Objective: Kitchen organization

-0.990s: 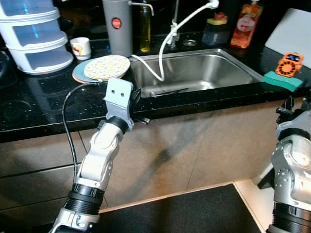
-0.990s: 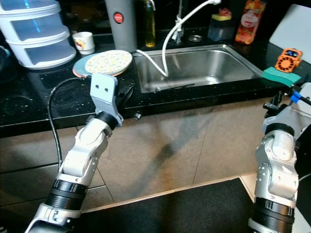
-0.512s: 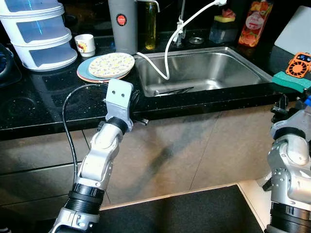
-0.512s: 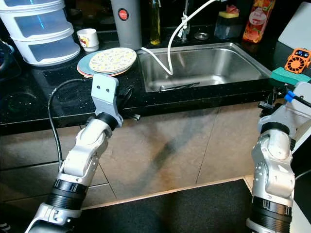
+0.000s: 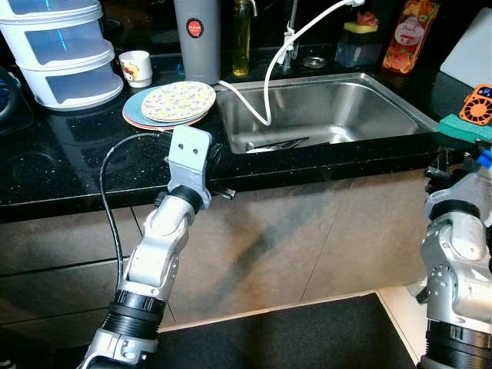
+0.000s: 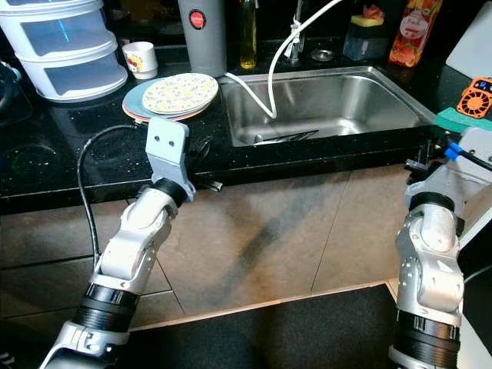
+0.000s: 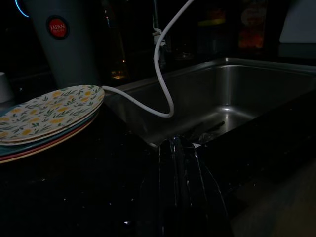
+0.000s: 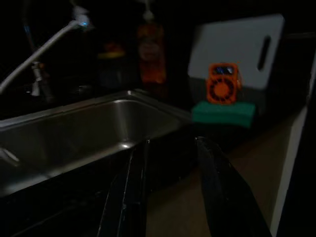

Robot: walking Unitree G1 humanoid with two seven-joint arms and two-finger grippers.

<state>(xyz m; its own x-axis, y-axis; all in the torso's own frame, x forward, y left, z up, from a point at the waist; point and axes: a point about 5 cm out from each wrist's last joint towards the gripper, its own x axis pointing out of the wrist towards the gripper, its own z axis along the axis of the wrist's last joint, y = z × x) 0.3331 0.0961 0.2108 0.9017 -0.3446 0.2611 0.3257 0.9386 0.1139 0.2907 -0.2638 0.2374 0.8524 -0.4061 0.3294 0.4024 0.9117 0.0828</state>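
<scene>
Robot stood facing a black counter (image 5: 69, 165) with a steel sink (image 5: 327, 108). Left gripper (image 7: 180, 163) was raised at the counter's front edge, at about 7 o'clock from the sink; the left wrist view showed its fingers pressed together, clenched on nothing, pointing toward the sink lip. Likely staged there to reach either the plates or the sink contents. Right gripper (image 8: 170, 168) hung near the counter's right end, at about 4 o'clock from the sink, fingers spread apart and holding nothing; it was moving.

Plate stack (image 5: 171, 104), probably the task's thing, sat on the counter at 10 o'clock from the left gripper, just beside the sink's left rim, floral plate on top. A white hose (image 5: 269, 84) drooped from the tap into the basin. White cup (image 5: 136, 68) and grey canister (image 5: 197, 38) stood behind the plates, at 12 o'clock from them. Plastic drawer unit (image 5: 54, 46) was cut off at the top left.

Dark utensils (image 5: 280, 144) lay in the basin near its front wall; too dim to tell what kind. Green sponge (image 6: 460, 119) with an orange gadget (image 6: 477, 96) on it was cut by the right edge. Both wrist views were very dark, but the canister's red label read "JAPAN".
</scene>
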